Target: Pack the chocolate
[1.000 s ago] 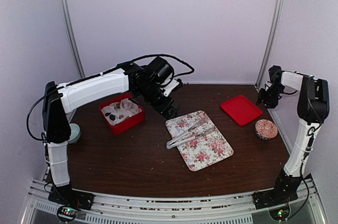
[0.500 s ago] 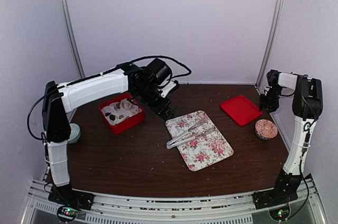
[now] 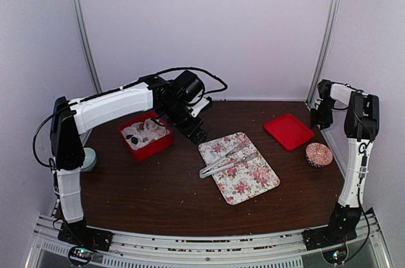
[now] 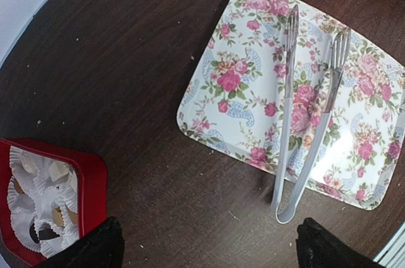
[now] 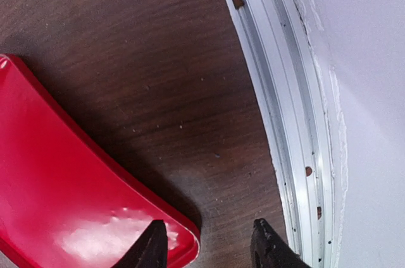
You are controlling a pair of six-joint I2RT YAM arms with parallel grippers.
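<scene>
Red plastic shows twice on the dark wooden counter (image 3: pixel 158 192): a small red square box (image 3: pixel 147 135) left of the rose-printed rectangular tray (image 3: pixel 256 182), and a flat red lid (image 3: pixel 288 131) right of that tray. The chocolate (image 4: pixel 45 234), small dark and tan lumps, sits in white paper cups (image 4: pixel 25 164) inside the box. I see none on the tray, which carries only a pair of pale plastic tongs (image 4: pixel 304 154) whose hinge end hangs over the tray's near edge.

Over the last second the left arm has drawn back a little from the tray toward the box. Its fingers (image 4: pixel 101 246) are spread as wide as they go and hold nothing, hanging above bare counter between box and tray. The right arm has moved down and in toward the lid, well to the right of the tray. Its fingers (image 5: pixel 269 246) have narrowed but are not clenched: a gap remains, and nothing is gripped. From the wrist view, the lid's right corner lies just under that gap.

To my eye the filling looks finished, and the right arm seems to be lining up on the lid. Closing the box appears to be what remains.
</scene>
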